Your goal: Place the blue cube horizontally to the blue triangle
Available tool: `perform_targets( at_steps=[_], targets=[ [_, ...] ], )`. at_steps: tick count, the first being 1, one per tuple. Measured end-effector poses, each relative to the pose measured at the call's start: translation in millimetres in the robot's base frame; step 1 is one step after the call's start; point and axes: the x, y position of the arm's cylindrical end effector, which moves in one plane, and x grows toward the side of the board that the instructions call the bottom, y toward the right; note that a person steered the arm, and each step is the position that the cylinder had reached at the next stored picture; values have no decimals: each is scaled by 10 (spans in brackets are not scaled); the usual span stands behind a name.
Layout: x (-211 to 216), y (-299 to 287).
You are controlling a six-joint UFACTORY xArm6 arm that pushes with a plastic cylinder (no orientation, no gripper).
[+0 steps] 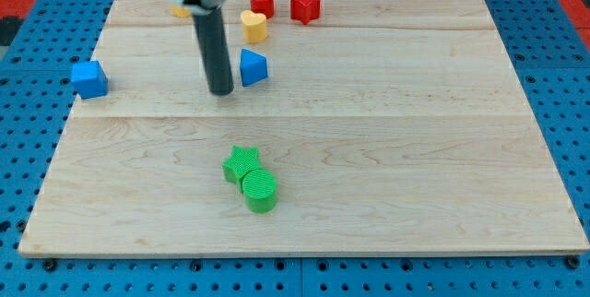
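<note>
The blue cube [89, 78] sits at the far left edge of the wooden board [369, 149], partly hanging over its side. It is a small, bright blue block with flat faces, its top lighter than its front, and it is turned slightly so one corner faces the view's bottom. The blue triangle [253, 66] lies well to the right of it, at nearly the same height in the view; it is a wedge-shaped block of the same blue.

My tip [220, 90] rests on the board just left of the blue triangle, between the two blue blocks but far nearer the triangle. The rod has no jaws and holds nothing; I cannot tell if it touches the triangle.

Further back, a yellow heart [253, 26] stands just beyond the triangle, with a red cylinder [262, 1] and a red star [305, 5] near the far edge. A yellow block [179, 10] peeks out behind the rod, shape unclear. Nearer, a green star [241, 162] touches a green cylinder [260, 190].
</note>
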Motion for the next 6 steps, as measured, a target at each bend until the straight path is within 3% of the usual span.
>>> perform_targets(
  at_steps=[1,2,3,4,6],
  targets=[
    [474,-1118],
    [549,-1949],
    [549,-1949],
    [44,-1928],
    [-160,-1946]
  ],
)
